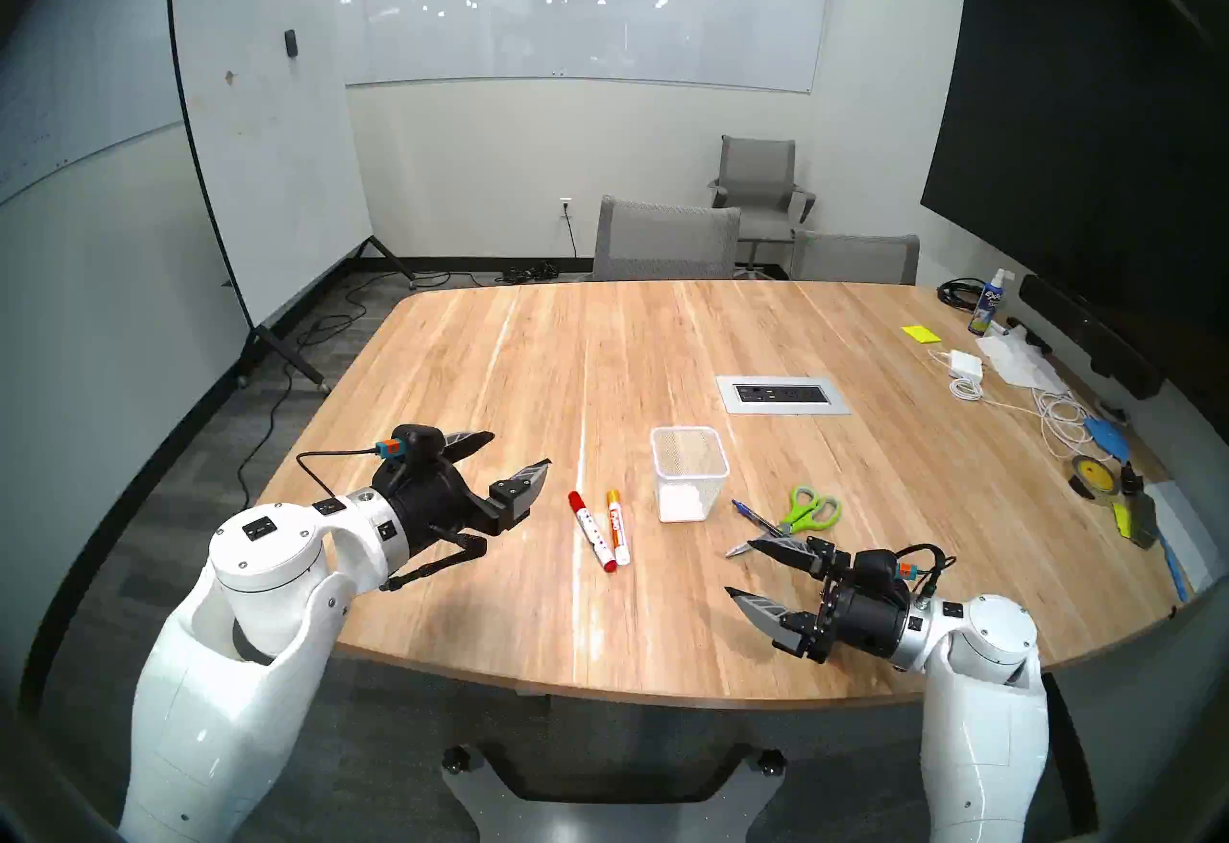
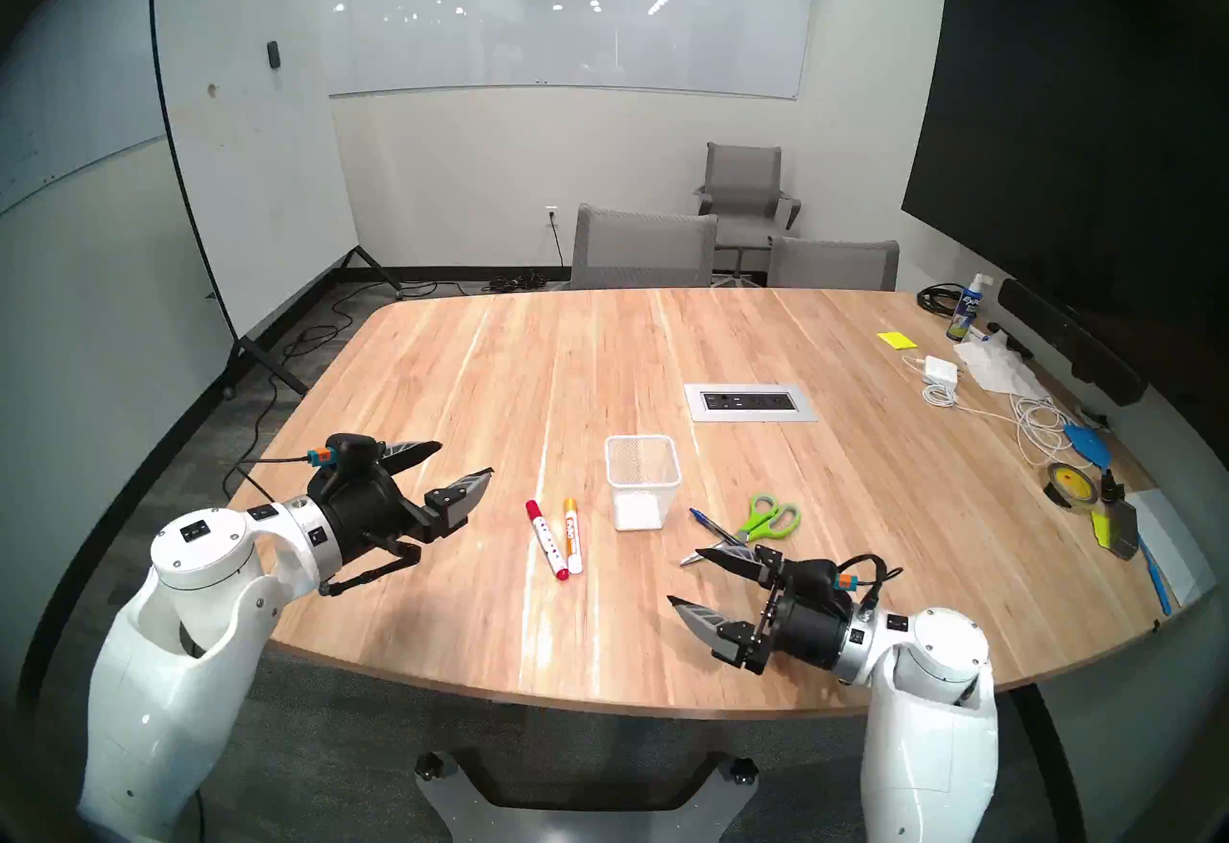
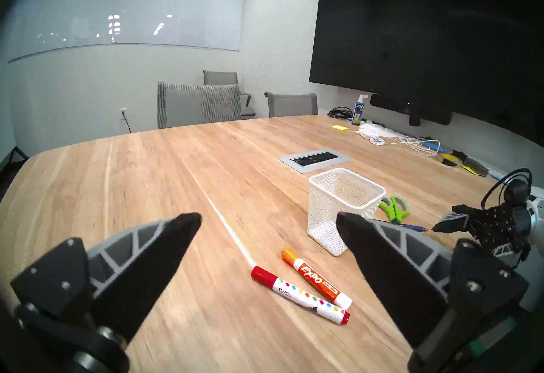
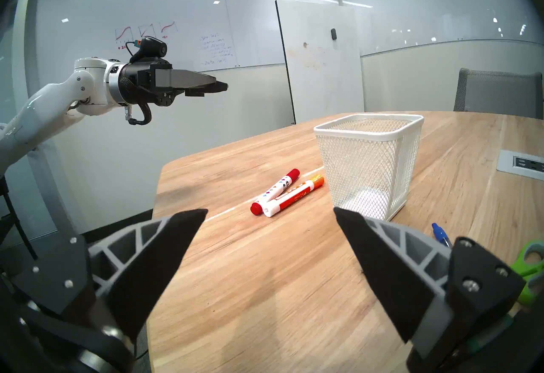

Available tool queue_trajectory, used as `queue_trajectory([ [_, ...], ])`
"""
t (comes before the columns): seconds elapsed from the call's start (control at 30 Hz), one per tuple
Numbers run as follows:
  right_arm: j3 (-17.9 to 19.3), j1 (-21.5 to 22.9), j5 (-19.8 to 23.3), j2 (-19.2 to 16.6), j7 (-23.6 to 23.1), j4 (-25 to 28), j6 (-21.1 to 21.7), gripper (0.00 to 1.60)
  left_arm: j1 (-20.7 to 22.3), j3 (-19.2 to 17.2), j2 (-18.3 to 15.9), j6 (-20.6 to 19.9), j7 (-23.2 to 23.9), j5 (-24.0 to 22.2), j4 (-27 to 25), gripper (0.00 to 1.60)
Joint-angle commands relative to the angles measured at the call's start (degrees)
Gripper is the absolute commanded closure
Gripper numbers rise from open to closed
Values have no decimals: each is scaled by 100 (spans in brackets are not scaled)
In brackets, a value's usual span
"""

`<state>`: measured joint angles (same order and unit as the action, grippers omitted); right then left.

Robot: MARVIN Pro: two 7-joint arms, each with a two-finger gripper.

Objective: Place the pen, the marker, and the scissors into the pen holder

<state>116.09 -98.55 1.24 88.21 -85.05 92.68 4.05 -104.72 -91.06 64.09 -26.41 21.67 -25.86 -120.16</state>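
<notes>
The white mesh pen holder (image 1: 689, 476) stands upright mid-table with nothing in it. Left of it lie two white markers side by side, one red-capped (image 1: 590, 530), one orange-capped (image 1: 617, 527). To its right the blue pen (image 1: 755, 516) lies beside the green-handled scissors (image 1: 808, 509). My left gripper (image 1: 520, 449) hovers open left of the markers, empty. My right gripper (image 1: 739, 567) is open and empty, its far finger over the scissors' blades. In the right wrist view the pen holder (image 4: 368, 169) sits ahead, with the pen (image 4: 440, 235) and scissors (image 4: 530, 263) at the right edge.
A grey power panel (image 1: 783, 394) is set into the table behind the holder. A spray bottle (image 1: 986, 306), a charger with cables (image 1: 964, 364) and a tape roll (image 1: 1094, 476) crowd the right edge. Grey chairs (image 1: 665, 240) stand at the far side.
</notes>
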Motion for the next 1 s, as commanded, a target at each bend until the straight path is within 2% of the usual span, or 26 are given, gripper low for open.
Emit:
queue_trajectory([
  [0.0,-13,30,46,-10,5,67,1,0,396,164,144,-194,-142,-32,45,0],
  [0.37,-12,30,47,-10,5,67,1,0,606,452,185,-634,-368,-10,259,0],
  [0.97,-11,30,47,-10,5,67,2,0,633,778,68,-880,-421,41,433,0],
])
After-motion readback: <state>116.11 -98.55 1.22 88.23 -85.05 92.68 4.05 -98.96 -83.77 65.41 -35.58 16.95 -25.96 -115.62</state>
